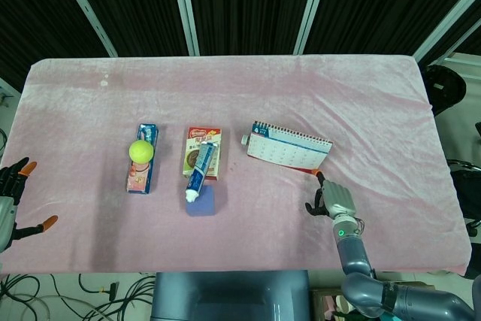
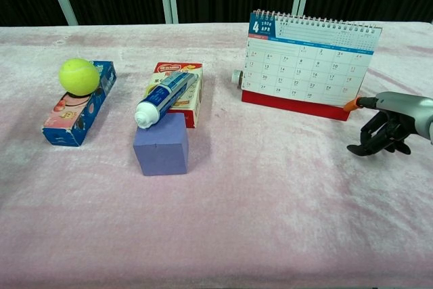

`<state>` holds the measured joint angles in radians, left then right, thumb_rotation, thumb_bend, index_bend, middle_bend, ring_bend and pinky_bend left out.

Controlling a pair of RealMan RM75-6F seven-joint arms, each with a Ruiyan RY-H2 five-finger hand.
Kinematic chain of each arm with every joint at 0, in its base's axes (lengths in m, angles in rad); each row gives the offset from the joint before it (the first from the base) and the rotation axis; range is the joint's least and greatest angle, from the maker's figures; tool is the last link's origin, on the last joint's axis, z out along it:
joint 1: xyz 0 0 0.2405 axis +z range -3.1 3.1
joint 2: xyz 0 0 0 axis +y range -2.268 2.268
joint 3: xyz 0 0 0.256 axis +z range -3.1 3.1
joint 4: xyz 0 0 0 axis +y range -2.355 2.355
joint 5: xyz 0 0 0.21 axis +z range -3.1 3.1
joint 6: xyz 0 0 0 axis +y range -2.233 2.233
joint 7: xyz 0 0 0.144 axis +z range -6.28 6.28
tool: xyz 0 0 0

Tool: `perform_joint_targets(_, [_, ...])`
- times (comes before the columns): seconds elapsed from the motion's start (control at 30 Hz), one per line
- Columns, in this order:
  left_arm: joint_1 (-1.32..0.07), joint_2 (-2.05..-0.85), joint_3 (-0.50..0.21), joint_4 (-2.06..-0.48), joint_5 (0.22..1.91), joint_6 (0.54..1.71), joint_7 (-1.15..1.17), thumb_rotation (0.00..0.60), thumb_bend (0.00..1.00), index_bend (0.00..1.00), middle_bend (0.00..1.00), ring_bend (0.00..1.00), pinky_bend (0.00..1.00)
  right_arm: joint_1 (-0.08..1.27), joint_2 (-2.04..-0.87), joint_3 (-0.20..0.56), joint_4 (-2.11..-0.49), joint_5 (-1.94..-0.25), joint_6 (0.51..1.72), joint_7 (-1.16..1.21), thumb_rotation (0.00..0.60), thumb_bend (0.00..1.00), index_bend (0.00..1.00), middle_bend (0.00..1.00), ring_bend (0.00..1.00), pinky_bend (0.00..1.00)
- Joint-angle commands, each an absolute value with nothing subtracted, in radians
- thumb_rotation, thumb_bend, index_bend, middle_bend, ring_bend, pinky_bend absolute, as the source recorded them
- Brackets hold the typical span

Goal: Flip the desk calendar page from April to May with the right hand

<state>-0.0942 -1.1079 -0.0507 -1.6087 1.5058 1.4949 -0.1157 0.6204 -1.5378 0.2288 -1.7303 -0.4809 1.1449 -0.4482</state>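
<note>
The desk calendar stands right of the table's middle, its April page facing me above a red base. My right hand touches the calendar's lower right corner, holding nothing. In the chest view the right hand stretches one orange-tipped finger toward that corner, touching it, while its other fingers hang loosely curled. My left hand sits at the table's left front edge with fingers spread and empty.
A tennis ball lies on a blue box at the left. A toothpaste tube leans from a red-and-white box onto a purple block. The pink tablecloth covers the whole table.
</note>
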Motion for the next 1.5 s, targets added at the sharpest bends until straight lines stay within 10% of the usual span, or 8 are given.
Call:
perform_joint_targets(0.03, [-0.095,-1.108,-0.051,-1.609,1.506,1.495,-0.116,0.6,0.0,0.0,0.0,0.0,0.0,0.625,-1.541,0.235,-1.726,-0.482,1.147,-0.45,0.6,0.31,0.0,0.66,0.76,0.81])
perform_joint_targets(1.13, [-0.094,-1.104,-0.047,-1.612,1.508,1.492,-0.12,0.6,0.0,0.0,0.0,0.0,0.0,0.641,-1.39,0.307,-2.017,-0.767,1.31,-0.491,0.6,0.32,0.02,0.54,0.66,0.73])
perform_joint_targets(1.5, [-0.095,-1.105,-0.045,-1.614,1.506,1.487,-0.111,0.6,0.0,0.0,0.0,0.0,0.0,0.714,-1.317,0.375,-1.982,-0.705,1.281,-0.594,0.6,0.18,0.0,0.08,0.15,0.34])
